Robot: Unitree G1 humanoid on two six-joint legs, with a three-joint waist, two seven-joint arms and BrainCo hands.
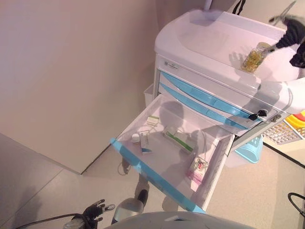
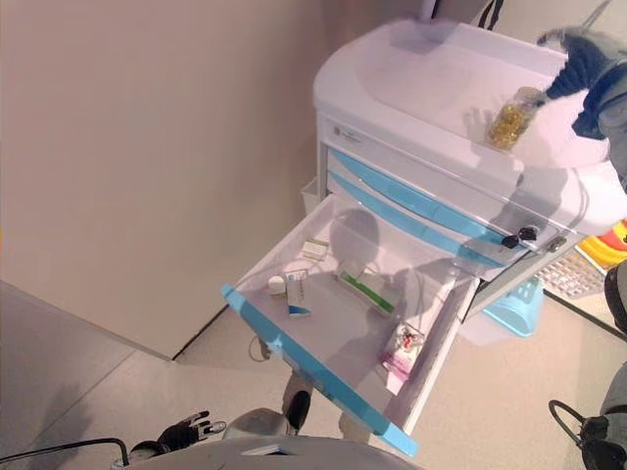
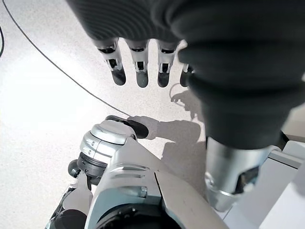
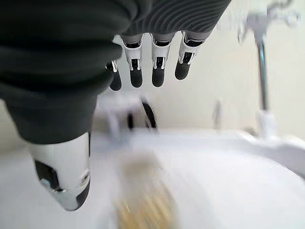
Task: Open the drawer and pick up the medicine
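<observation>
A white medical cart [image 1: 209, 33] has its lowest blue-fronted drawer [image 1: 157, 176] pulled wide open. In the drawer lie a small white box [image 1: 152, 120], a white round bottle [image 1: 136, 138], a blue-and-white box [image 1: 145, 142], a green-and-white box [image 1: 179, 141] and a pink packet [image 1: 198, 168]. A clear bottle of yellow capsules [image 1: 256, 57] stands on the cart's top. My right hand [image 1: 291, 36] is just beyond it, fingers straight [image 4: 157, 67], with the bottle blurred below them. My left hand [image 1: 93, 210] hangs low beside me, open and empty [image 3: 141, 67].
A plain wall stands left of the cart. A light blue basket [image 1: 250, 150] hangs at the cart's right side, with yellow and red bins [image 1: 296, 119] beyond it. Two shut blue drawers [image 1: 205, 98] sit above the open one, with a black key [image 1: 258, 114] at their right.
</observation>
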